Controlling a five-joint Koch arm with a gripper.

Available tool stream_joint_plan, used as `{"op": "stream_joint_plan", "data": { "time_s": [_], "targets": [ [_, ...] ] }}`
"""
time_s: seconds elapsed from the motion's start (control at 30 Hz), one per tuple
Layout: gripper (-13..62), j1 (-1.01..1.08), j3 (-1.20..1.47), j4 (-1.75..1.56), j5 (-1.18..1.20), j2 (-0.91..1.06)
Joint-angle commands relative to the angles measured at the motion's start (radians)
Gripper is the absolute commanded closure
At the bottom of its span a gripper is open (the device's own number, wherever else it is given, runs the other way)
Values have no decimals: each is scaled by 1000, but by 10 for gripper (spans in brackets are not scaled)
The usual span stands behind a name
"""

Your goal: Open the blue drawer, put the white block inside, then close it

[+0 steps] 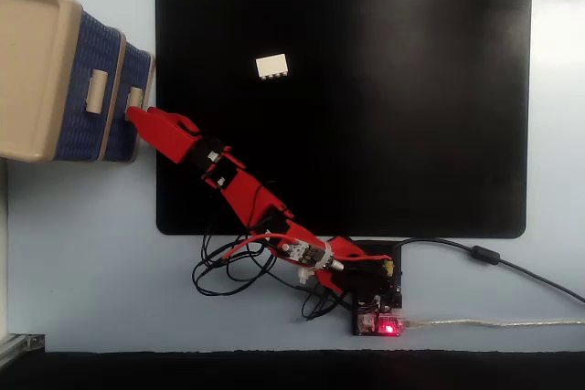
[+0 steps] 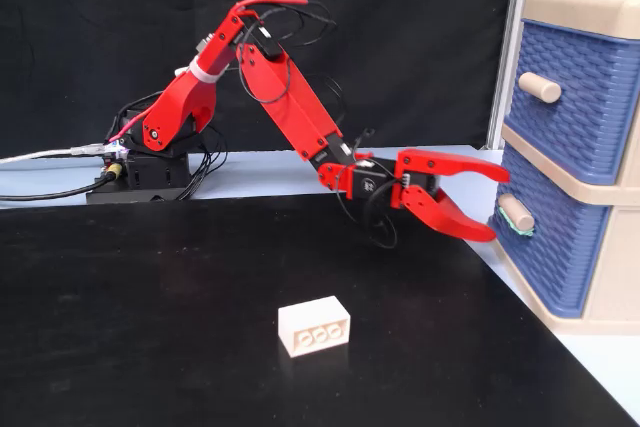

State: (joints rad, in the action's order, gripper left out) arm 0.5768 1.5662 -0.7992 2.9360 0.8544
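black rectangular mat (image 1: pixel 384 98) on pale blue table (image 1: pixel 82 262), dark curtain (image 2: pixel 100 27) behind. red gripper (image 2: pixel 495 204) spread wide at lower dark blue ribbed drawer's (image 2: pixel 545 247) handle; small off-white studded block (image 2: pixel 314 327) mid-mat.

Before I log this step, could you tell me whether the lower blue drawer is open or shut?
Shut, as far as visible: the lower blue drawer sits flush in the beige cabinet, and the open gripper is only at its handle.

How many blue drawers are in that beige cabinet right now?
2. In a fixed view, one dark blue ribbed drawer sits on top, the other below it, its beige handle beside the open red end effector. No others show.
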Motion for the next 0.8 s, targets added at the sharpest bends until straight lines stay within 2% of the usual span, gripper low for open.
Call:
{"op": "stream_joint_plan", "data": {
  "time_s": [0.0, 0.33, 0.5, 0.63, 0.77],
  "targets": [
    [214, 2, -66, -43, -18, 11],
    [419, -5, -190, 167, -20, -6],
    [576, -6, -187, 265, -14, -3],
    [576, 0, -95, 304, -9, 40],
    [576, 6, 238, 295, -5, 236]
  ]
}}
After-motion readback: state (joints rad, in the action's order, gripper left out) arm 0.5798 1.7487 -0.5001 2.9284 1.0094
